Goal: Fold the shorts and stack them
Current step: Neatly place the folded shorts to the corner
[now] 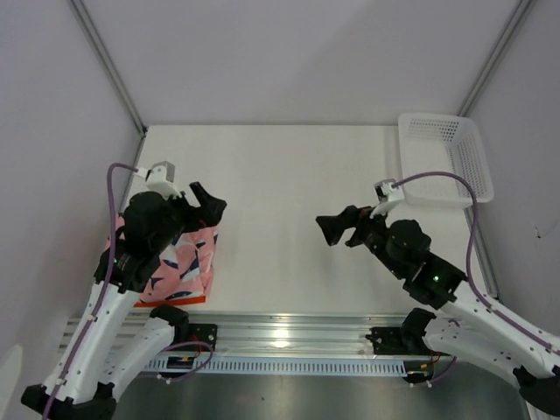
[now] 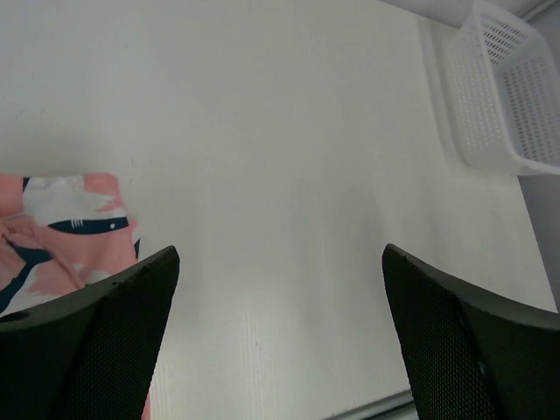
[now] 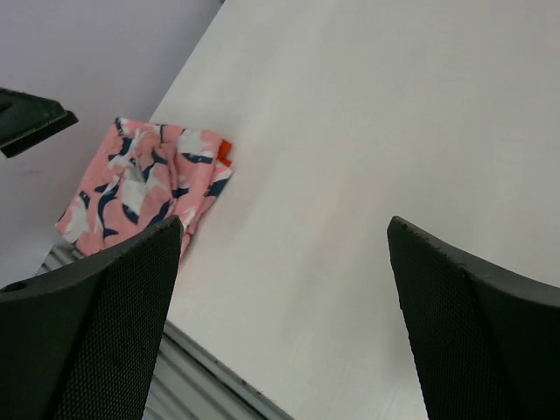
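The pink shorts (image 1: 185, 265) with the navy-and-white print lie folded at the table's near left, partly under my left arm. A thin strip of the orange shorts (image 1: 171, 301) shows beneath their near edge. In the right wrist view the pink shorts (image 3: 140, 188) show an orange corner (image 3: 225, 154) at their far side. My left gripper (image 1: 208, 206) hangs high above and right of the stack, open and empty (image 2: 280, 255), with the pink shorts (image 2: 61, 236) below its left finger. My right gripper (image 1: 332, 230) is mid-table, pointing left, open and empty (image 3: 284, 226).
A white mesh basket (image 1: 442, 157) stands at the far right corner, also seen as the basket (image 2: 512, 96) in the left wrist view. A metal rail (image 1: 280, 337) runs along the table's near edge. Grey walls close the left and right sides.
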